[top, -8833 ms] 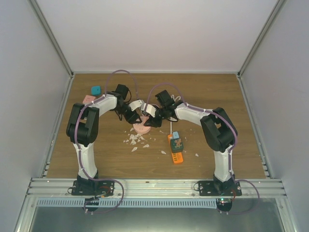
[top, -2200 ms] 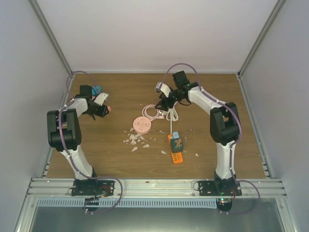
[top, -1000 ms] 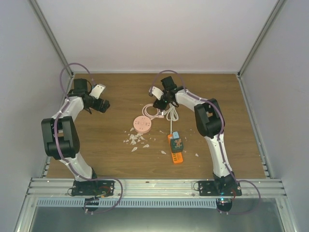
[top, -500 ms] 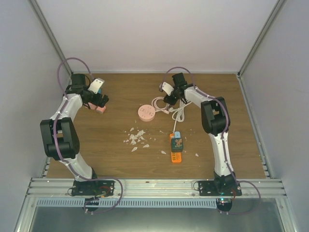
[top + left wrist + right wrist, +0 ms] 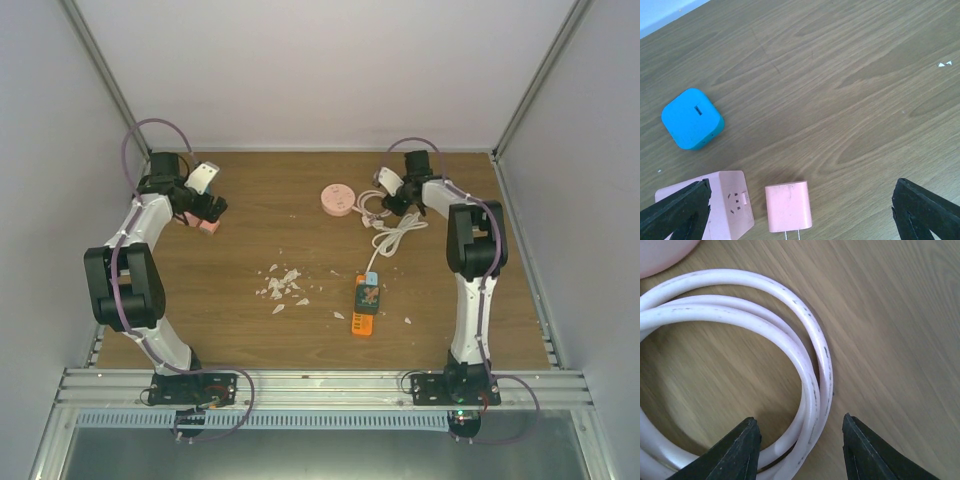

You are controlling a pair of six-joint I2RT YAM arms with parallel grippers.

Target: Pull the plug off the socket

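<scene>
The pink plug point(image 5: 788, 206) lies just beside the pink socket point(image 5: 715, 207), prongs bare, near the table's point(image 5: 840, 75) far-left corner; my left fingers point(image 5: 675, 212) are spread, empty. My right fingers point(image 5: 735, 450) are part shut about the white cable point(image 5: 805, 370), dragging it and the round socket to the right.

— Where is the plug point(image 5: 788, 206) found?
— Just right of the cube socket point(image 5: 725, 205), with a gap left between them. The small adapter point(image 5: 692, 119) is set behind both, to the left.
— And the round socket point(image 5: 337, 199)?
— At the far middle of the table point(image 5: 250, 330). The cable point(image 5: 393, 232) is coiled just to its right and led nearward to the power strip point(image 5: 365, 305). Scraps point(image 5: 283, 285) are scattered left of that.
</scene>
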